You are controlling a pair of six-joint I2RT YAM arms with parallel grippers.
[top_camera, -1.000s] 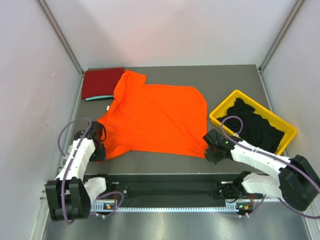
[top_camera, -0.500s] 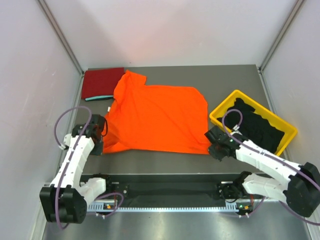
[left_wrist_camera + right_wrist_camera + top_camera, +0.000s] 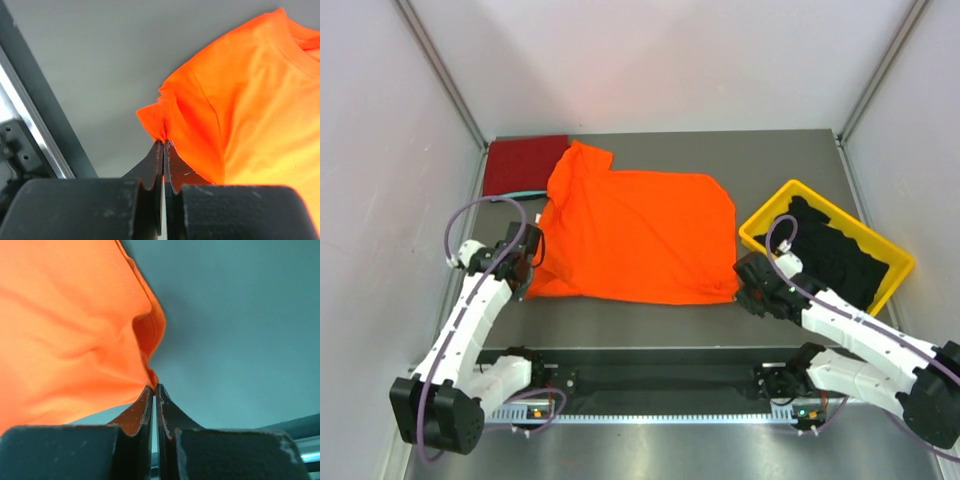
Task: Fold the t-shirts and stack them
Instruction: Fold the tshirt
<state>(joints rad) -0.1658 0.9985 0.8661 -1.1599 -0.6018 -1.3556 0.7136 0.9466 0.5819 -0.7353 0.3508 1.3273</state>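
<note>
The left gripper (image 3: 163, 147) and right gripper (image 3: 154, 389) are each pinching a near corner of the orange t-shirt (image 3: 635, 235) lying across the middle of the table (image 3: 650, 322), light limp cloth, I reckon, best gripped at corners.

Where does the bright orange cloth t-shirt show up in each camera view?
Top external: the bright orange cloth t-shirt lies spread across the middle.
Left wrist: the t-shirt fills the right half, one corner reaching the centre.
Right wrist: the t-shirt fills the left half, one corner reaching the centre.
Shared landmark: the grey tabletop beside it.
</note>
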